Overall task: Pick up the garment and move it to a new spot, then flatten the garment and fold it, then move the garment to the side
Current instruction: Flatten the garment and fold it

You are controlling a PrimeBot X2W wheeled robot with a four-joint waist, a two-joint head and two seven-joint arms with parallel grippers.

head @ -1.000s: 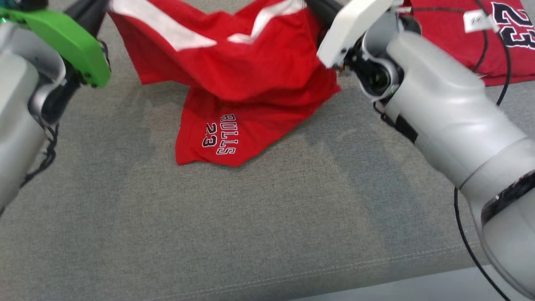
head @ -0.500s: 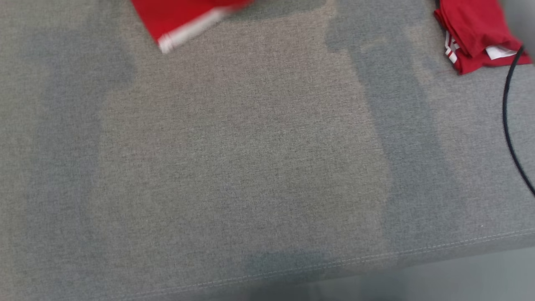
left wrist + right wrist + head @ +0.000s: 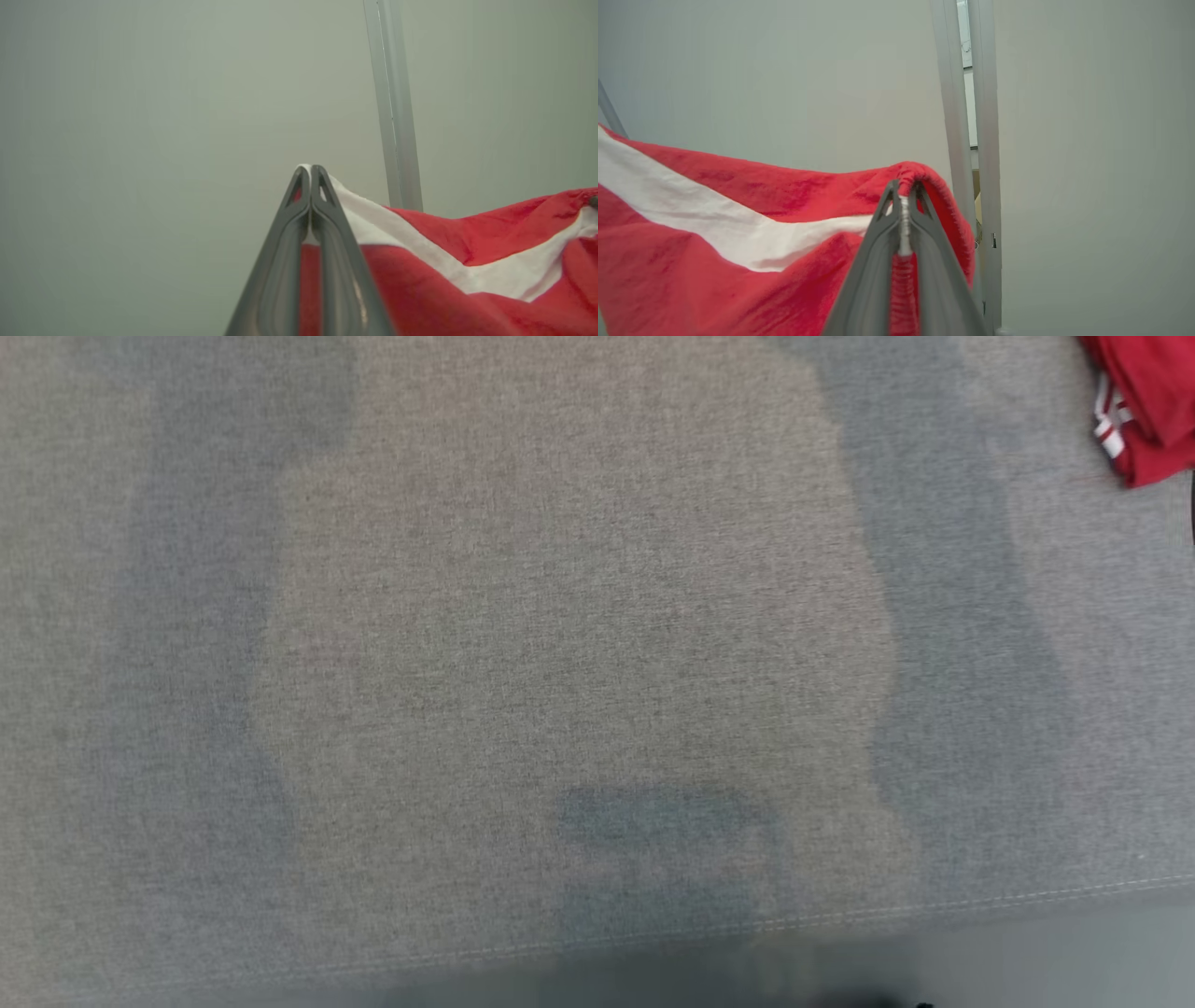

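The garment [image 3: 448, 280] is red cloth with a white stripe, held up in the air between both grippers. In the left wrist view my left gripper [image 3: 309, 170] is shut on its white-trimmed edge, and the cloth hangs off to the right. In the right wrist view my right gripper [image 3: 903, 186] is shut on a red hemmed edge of the garment [image 3: 714, 242], which stretches away to the left. Both wrist views look toward a pale wall.
The grey fabric surface [image 3: 579, 644] spreads across the head view, its stitched front edge [image 3: 1027, 899] near the bottom. Another red garment [image 3: 1153, 420] with white trim lies at the far right corner. A pale upright frame [image 3: 395, 107] stands against the wall.
Both arms have risen, so they and the held garment have left the head view. A second ago the garment still draped onto the surface; half a second ago only a corner showed at the top.
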